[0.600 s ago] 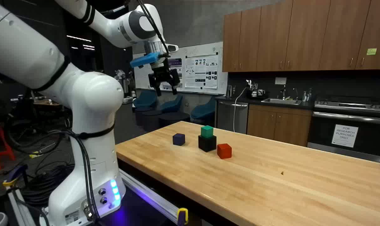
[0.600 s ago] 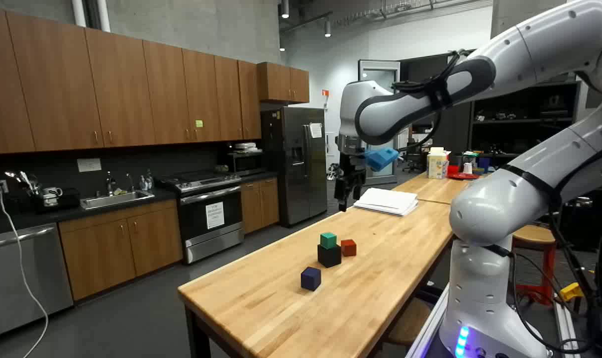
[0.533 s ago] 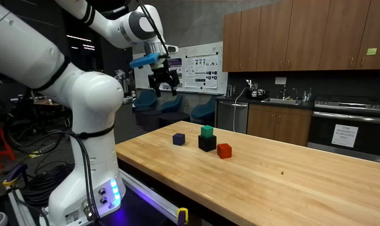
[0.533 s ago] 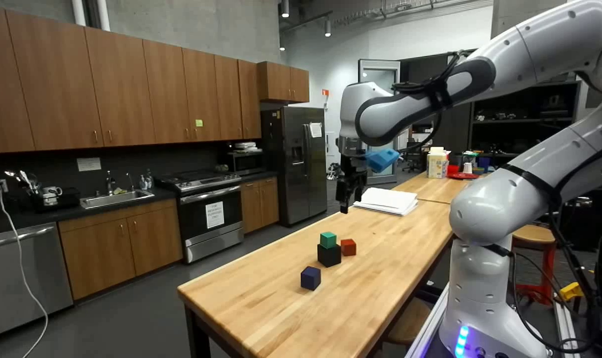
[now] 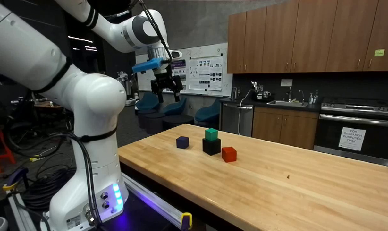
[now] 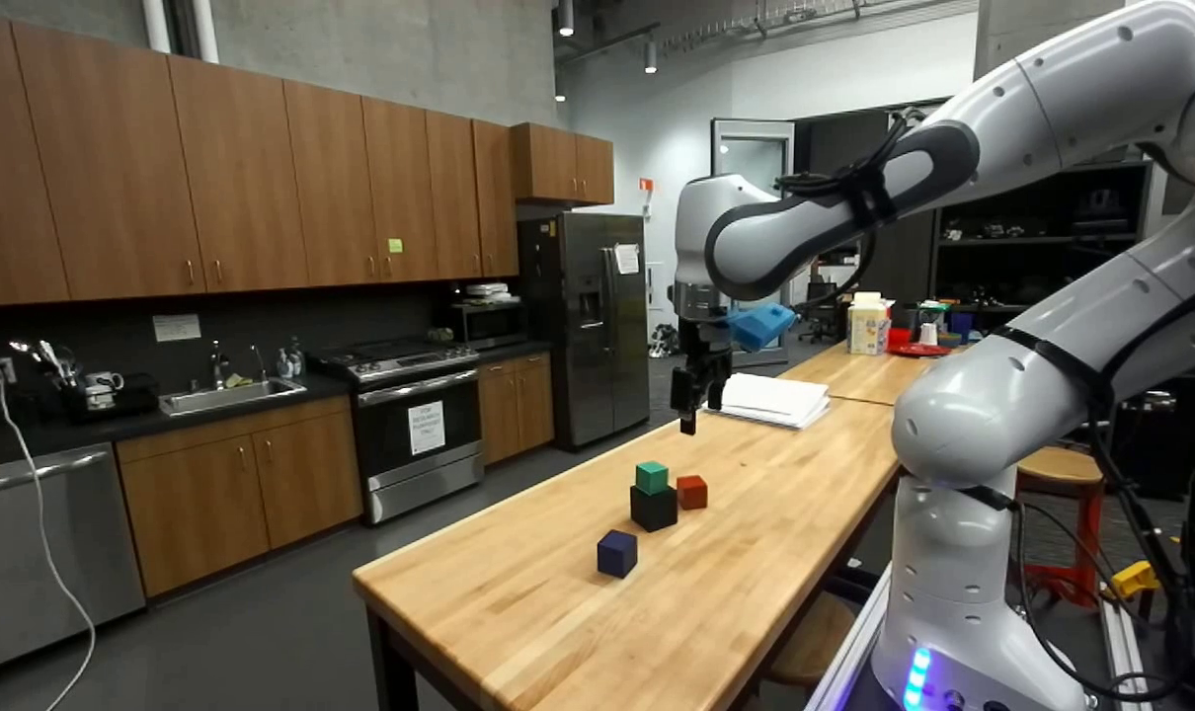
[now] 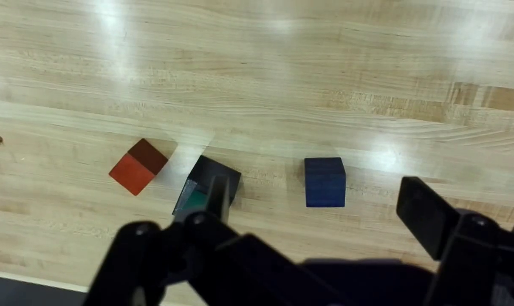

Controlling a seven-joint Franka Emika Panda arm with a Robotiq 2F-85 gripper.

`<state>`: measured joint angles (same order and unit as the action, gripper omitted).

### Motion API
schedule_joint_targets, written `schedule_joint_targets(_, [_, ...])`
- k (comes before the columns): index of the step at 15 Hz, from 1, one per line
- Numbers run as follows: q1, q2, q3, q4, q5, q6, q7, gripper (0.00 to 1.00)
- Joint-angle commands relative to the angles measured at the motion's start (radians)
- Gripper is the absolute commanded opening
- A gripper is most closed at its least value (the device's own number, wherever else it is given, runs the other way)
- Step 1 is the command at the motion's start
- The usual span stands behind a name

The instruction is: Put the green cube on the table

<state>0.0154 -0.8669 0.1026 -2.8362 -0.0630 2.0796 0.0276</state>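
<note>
The green cube (image 5: pixel 211 134) rests on top of the black cube (image 5: pixel 211 146) in both exterior views (image 6: pixel 652 478). The black cube stands on the light wooden table (image 5: pixel 261 189). In the wrist view only a corner of the green cube (image 7: pixel 195 199) shows, since a finger covers the rest. My gripper (image 5: pixel 169 98) is open and empty, well above the table. In the wrist view its fingers (image 7: pixel 318 197) are wide apart, with the dark blue cube (image 7: pixel 325 182) seen on the table below between them.
A red cube (image 5: pixel 229 154) stands beside the black cube, and the dark blue cube is on its other side. A stack of white paper (image 6: pixel 767 399) lies farther along the table. The table's edge (image 7: pixel 36 279) shows at the lower left of the wrist view.
My gripper has moved down a little and stays open. The cubes have not moved.
</note>
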Motion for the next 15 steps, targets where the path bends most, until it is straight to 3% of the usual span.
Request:
schedule_joint_targets(1, [0.007, 0.014, -0.007, 0.012, -0.012, 0.005, 0.008, 1.0])
schedule_joint_targets(15, [-0.093, 0.298, -0.062, 0.097, -0.056, 0.139, 0.03, 1.0])
